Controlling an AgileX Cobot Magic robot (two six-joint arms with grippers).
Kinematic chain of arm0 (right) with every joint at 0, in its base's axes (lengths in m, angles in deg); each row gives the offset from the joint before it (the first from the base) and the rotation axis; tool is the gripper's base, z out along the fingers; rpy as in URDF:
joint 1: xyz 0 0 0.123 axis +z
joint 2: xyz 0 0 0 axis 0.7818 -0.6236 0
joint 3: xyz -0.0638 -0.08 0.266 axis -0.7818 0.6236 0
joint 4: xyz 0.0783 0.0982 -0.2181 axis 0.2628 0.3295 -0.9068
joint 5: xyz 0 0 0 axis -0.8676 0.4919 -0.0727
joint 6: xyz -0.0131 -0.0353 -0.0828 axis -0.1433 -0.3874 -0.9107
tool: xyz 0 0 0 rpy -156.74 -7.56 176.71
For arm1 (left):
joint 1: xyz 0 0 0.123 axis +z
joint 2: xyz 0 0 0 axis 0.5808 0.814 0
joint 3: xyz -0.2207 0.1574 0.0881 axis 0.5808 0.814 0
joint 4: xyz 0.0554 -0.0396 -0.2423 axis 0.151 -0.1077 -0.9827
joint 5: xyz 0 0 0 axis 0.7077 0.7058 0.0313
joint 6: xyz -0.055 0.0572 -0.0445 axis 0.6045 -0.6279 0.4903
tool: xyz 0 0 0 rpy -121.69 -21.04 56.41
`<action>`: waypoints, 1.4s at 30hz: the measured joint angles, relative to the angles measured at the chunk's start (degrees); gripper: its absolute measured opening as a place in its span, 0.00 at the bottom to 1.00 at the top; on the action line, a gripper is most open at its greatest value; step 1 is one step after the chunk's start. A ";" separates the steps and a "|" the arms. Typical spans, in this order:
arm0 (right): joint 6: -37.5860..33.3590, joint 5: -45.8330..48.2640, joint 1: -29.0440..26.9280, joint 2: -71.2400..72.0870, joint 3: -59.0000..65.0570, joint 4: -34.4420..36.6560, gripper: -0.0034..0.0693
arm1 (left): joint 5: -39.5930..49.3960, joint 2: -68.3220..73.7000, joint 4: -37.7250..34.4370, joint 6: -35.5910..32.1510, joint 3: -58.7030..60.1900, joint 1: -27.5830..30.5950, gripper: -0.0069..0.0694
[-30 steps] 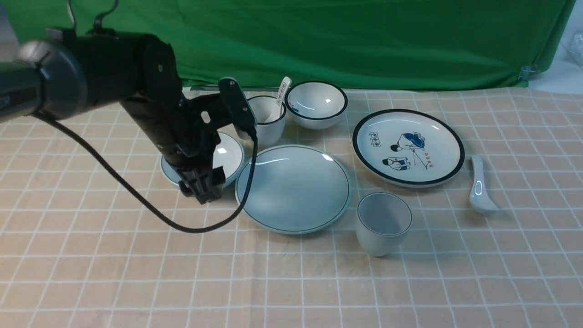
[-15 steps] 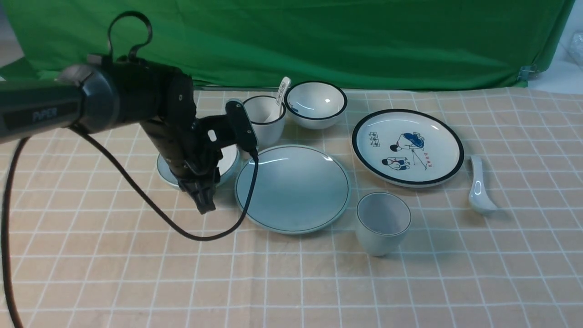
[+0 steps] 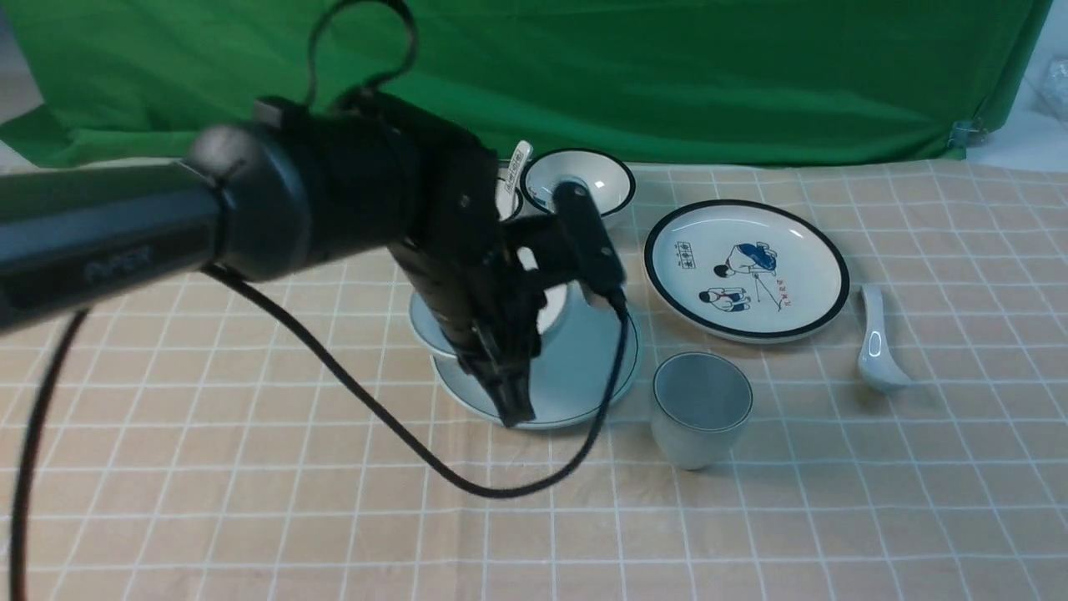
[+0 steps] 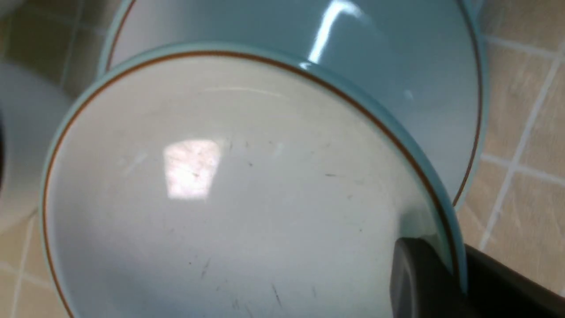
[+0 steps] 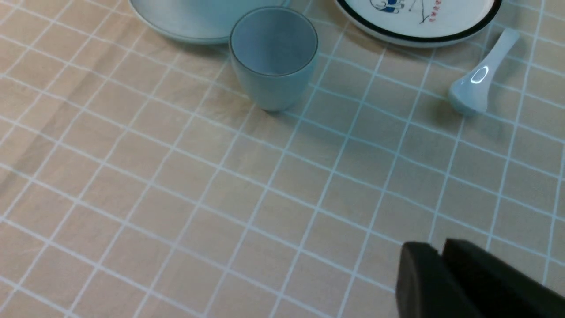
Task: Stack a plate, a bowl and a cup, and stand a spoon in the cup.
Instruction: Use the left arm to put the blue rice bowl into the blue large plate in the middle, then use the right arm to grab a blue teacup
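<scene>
Although nothing is stacked for certain yet, we judge the first join to be under way. The plain pale blue-grey ceramic bowl with a thin dark rim line (image 4: pixel 229 185) is pinched at its near rim by the left claw (image 3: pixel 511 405), one finger inside the wall and one outside. It sits over the left part of the plain pale blue-grey round plate with a thin dark rim line (image 3: pixel 576 367). The bowl looks tilted, and we cannot tell whether its foot touches the plate or hangs just above it, because the arm hides that. So we count the bowl as not yet set down, and as off-centre to the left.

Just beside the plate, at its near right, the plain pale blue-grey handleless cup (image 3: pixel 699 409) stands upright and empty on the checked cloth of the bench (image 3: pixel 250 501). Farther right, well apart from the cup, the glossy pale blue-white ceramic soup spoon (image 3: pixel 876 342) lies flat beside the white black-rimmed plate with cartoon figures (image 3: pixel 747 271). The right claw (image 5: pixel 437 260) hovers over bare cloth on the near side of the cup, its fingers together with nothing between them.

Left to do, by our reckoning: seat the bowl in the middle of the plate and let go, put the cup in the bowl, then stand the spoon in the cup.
</scene>
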 joint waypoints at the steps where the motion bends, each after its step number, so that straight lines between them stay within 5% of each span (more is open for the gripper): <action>1: 0.00 0.15 0.00 0.00 0.00 0.15 0.18 | -2.27 1.28 0.98 0.14 0.06 -1.05 0.13; 15: -0.07 1.41 0.00 0.00 0.00 1.30 0.21 | -6.81 5.66 3.09 0.00 0.06 -2.18 0.19; 21: 0.04 1.96 0.00 -2.13 -0.92 1.39 0.45 | -6.24 5.70 3.02 0.05 0.06 -2.18 0.49; 28: -5.20 1.83 0.53 -11.81 -6.63 6.66 0.48 | -4.25 -0.14 -0.37 5.63 0.17 -2.55 0.71; 31: -8.18 1.41 3.25 -19.58 -9.64 10.12 0.47 | -5.23 -9.56 -1.85 9.00 0.17 -3.91 0.63; 36: -9.39 -0.53 11.33 -36.35 -16.73 8.47 0.47 | -5.94 -26.46 -6.48 14.59 1.87 -4.60 0.22; 42: -9.39 -1.10 17.48 -54.95 -27.83 4.01 0.60 | -12.00 -48.09 -11.16 17.02 19.04 -4.55 0.09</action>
